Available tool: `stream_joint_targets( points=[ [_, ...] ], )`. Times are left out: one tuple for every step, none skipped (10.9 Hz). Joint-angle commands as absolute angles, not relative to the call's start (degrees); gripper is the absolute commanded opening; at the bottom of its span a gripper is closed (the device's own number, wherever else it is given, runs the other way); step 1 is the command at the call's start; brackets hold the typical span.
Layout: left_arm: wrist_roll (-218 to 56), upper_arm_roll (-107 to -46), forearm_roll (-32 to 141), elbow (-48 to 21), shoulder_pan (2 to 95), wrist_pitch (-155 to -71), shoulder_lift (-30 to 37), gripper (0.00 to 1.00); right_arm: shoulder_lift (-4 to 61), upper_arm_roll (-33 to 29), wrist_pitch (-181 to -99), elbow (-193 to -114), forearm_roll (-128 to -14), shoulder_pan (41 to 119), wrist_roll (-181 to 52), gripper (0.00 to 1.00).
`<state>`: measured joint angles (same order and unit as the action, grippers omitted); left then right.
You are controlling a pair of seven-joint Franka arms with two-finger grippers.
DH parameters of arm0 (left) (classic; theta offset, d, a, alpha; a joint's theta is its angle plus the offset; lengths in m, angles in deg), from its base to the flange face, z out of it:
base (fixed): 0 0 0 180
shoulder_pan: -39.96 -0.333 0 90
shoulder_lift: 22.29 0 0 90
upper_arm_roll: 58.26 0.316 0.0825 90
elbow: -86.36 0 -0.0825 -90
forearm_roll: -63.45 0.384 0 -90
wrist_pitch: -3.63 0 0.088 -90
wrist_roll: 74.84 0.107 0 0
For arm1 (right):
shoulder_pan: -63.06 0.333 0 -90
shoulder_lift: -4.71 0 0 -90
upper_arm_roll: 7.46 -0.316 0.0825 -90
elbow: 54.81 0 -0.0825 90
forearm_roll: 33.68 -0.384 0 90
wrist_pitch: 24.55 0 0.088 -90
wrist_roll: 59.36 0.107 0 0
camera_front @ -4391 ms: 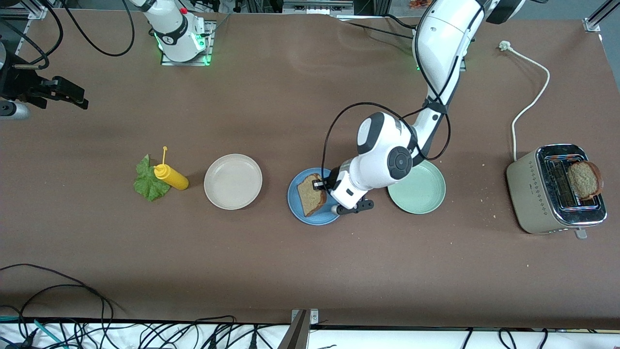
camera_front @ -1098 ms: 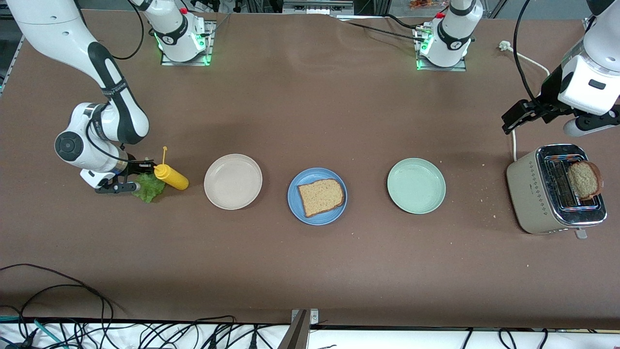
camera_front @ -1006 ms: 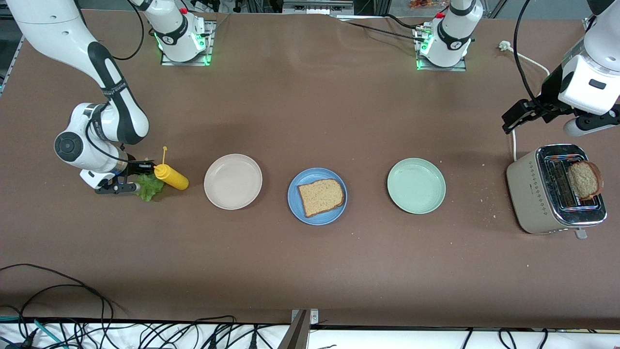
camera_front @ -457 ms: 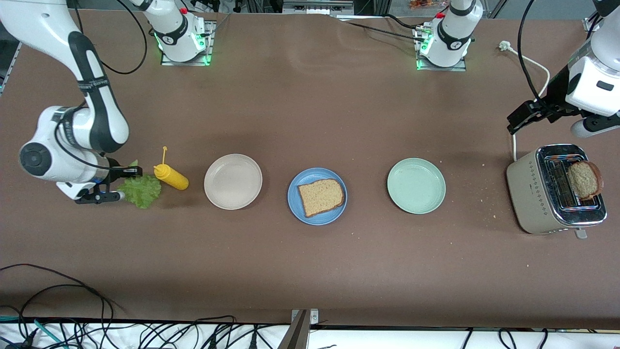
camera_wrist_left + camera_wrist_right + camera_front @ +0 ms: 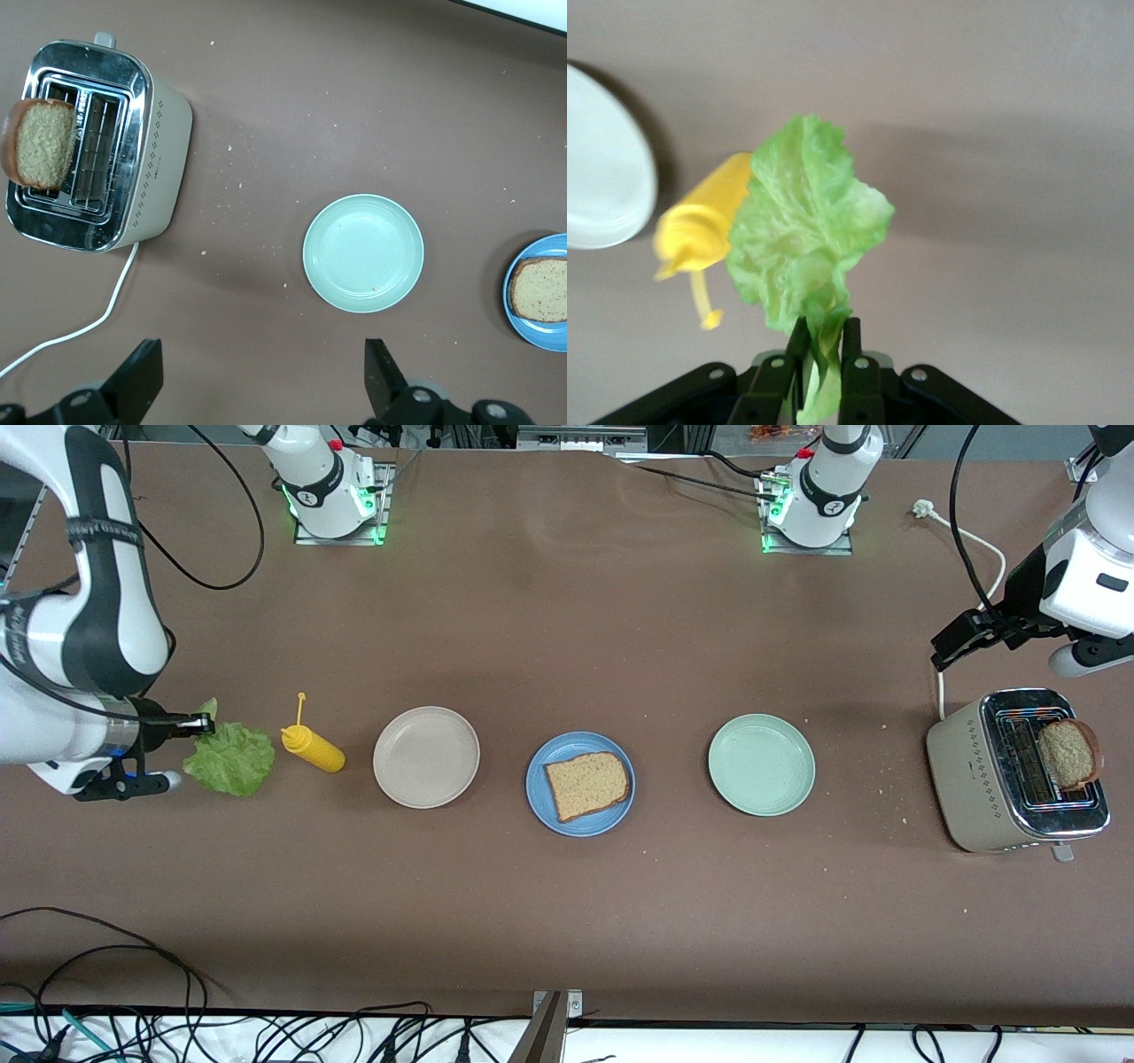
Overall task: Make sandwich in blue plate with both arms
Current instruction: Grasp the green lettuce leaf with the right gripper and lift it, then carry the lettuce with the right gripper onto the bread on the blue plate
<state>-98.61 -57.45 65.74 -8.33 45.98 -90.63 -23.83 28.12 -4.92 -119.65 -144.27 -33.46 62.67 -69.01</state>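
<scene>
The lettuce (image 5: 230, 759) has just left the surface (image 5: 567, 921): a second ago it lay flat against the mustard bottle (image 5: 312, 747) with the right tool pressed in at its edge, and now it hangs in the air, clear of the bottle and drawn toward the right arm's end of the surface. In the right wrist view the leaf (image 5: 804, 248) dangles from its stem, which the right tool (image 5: 825, 352) has pinched between its nearly closed fingers, with the bottle (image 5: 700, 228) below it.

The blue plate (image 5: 537, 790) sits between the cream plate (image 5: 426, 757) and the green plate (image 5: 761, 764), and carries one bread slice (image 5: 586, 784) lying flat and uncovered. So the bottom layer is in place and the filling is now in hand; the grasp looks to have succeeded, and what remains for this arm is carrying the leaf over the blue plate and laying it on that slice. The hold is on a thin stem only, so the leaf may swing or slip on the way.

The second slice (image 5: 1069, 754) stands in the toaster (image 5: 979, 784) at the left arm's end. The left tool (image 5: 961, 640) waits above the surface beside the toaster, its fingers (image 5: 137, 385) spread wide and empty.
</scene>
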Motion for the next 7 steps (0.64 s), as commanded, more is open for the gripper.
stream_joint_targets(
  points=[
    [-98.3, -57.6, 67.1, -7.1, 45.9, -89.6, -23.3, 1.00, 26.7, -11.7, -112.3, -138.2, -34.2, 62.8, -63.7, 0.17],
    [-98.3, -57.7, 67.1, -7.1, 45.9, -89.6, -23.3, 1.00, 26.5, -14.4, -112.2, -138.1, -34.1, 62.8, -59.0, 0.17],
    [-98.3, -57.6, 67.1, -7.1, 45.9, -89.7, -23.3, 1.00, 26.5, -17.8, -112.3, -138.0, -34.0, 63.0, -53.2, 0.17],
    [-98.2, -57.6, 67.1, -7.1, 45.9, -89.7, -23.3, 1.00, 26.5, -21.0, -112.4, -137.7, -34.0, 63.2, -46.7, 0.16],
    [-98.3, -57.6, 67.1, -7.0, 45.9, -89.7, -23.3, 1.00, 26.6, -23.9, -112.8, -137.7, -33.7, 64.2, -40.2, 0.16],
    [-98.3, -57.6, 67.1, -7.0, 45.9, -89.7, -23.1, 1.00, 26.7, -24.9, -113.1, -137.7, -33.5, 66.2, -34.8, 0.12],
    [-98.3, -57.7, 67.2, -6.3, 45.9, -89.7, -22.9, 1.00, 26.9, -24.9, -113.6, -137.7, -33.0, 68.4, -33.4, 0.00]
  ],
)
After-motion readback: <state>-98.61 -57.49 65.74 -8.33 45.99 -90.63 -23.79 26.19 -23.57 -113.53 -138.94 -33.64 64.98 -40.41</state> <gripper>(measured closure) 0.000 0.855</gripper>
